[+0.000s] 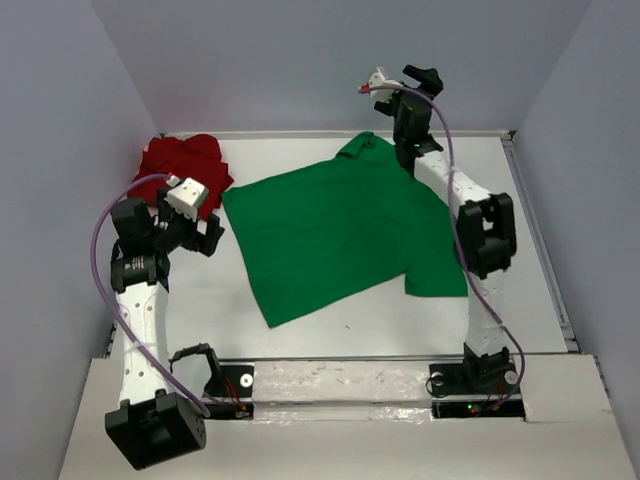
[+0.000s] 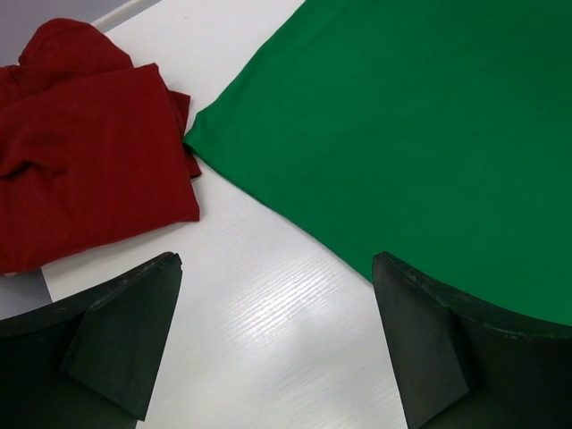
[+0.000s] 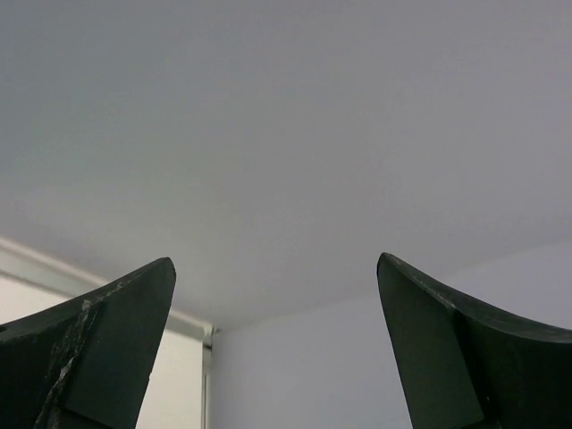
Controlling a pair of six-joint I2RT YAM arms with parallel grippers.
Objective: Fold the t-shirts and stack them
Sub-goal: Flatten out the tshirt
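We've got the green t-shirt (image 1: 340, 235) spread across the tabletop (image 1: 300, 345), one corner right beside the bunched red t-shirt (image 1: 180, 165) far left. Left claw (image 2: 277, 261) and right claw (image 3: 275, 261) both gape wide, empty. The strip by the near edge is bare.

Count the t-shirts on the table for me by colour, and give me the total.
Green t-shirt: 1
Red t-shirt: 1
Total: 2
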